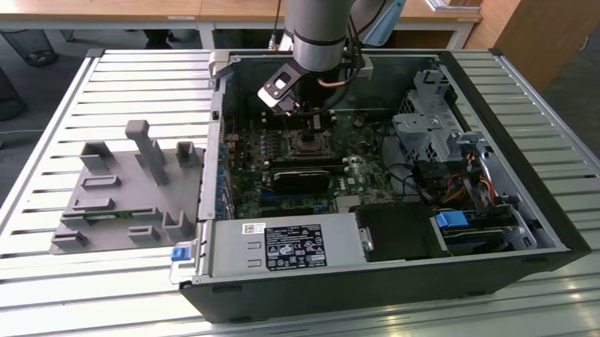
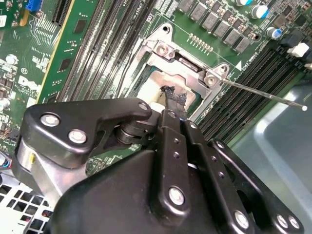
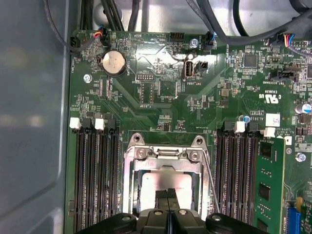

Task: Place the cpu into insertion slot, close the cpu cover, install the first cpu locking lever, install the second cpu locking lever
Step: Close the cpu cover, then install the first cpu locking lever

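Note:
The insertion slot (image 3: 130, 195) is a silver-framed socket on the green board, also seen in the exterior view (image 1: 308, 144). The cpu (image 3: 151, 187) lies in it, silver top up. The cpu cover (image 3: 165, 157) frames the chip and looks lowered over it. My gripper (image 3: 168, 194) is shut, its two black fingers pressed together with the tips on or just above the chip's top (image 2: 146, 92). Nothing shows between the fingers. In the second wrist view a thin locking lever (image 2: 263, 95) sticks out sideways from the socket corner, unlatched. Another lever wire (image 3: 210, 183) runs along the socket's side.
Black memory slots (image 3: 95, 180) flank the socket, with a green memory card (image 3: 270, 185) beyond one set. A coin cell (image 3: 113, 62) and cables (image 3: 112, 14) lie past the socket. A grey fixture (image 1: 122, 189) stands at the exterior view's left, and the power supply (image 1: 281, 246) is in front.

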You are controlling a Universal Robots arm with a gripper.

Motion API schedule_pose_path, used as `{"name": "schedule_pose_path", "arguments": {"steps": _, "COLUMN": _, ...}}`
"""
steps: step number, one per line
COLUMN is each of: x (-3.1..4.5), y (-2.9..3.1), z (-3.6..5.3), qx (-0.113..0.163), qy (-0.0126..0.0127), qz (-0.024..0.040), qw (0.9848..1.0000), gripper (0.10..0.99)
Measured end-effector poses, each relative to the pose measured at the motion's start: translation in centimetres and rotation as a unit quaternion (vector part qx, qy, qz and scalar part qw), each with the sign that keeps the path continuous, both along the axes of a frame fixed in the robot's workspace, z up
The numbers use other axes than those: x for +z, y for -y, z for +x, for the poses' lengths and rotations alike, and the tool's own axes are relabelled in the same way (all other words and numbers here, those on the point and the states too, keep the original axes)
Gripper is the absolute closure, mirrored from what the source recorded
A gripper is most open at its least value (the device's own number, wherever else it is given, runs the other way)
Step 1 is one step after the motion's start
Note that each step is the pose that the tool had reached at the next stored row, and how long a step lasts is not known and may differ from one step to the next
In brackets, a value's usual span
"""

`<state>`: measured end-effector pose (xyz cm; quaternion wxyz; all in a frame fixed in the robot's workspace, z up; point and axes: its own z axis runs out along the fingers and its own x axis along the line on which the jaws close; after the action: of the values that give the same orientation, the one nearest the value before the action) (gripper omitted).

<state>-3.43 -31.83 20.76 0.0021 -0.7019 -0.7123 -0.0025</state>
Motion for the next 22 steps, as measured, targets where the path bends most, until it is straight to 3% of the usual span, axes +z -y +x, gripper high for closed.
{"name": "schedule_pose_path", "arguments": {"steps": 22, "x": 0.58, "y": 0.0, "z": 0.01, "qx": 0.0, "qy": 0.0, "qz": 0.0001, "qw": 1.0, "gripper": 0.969}}
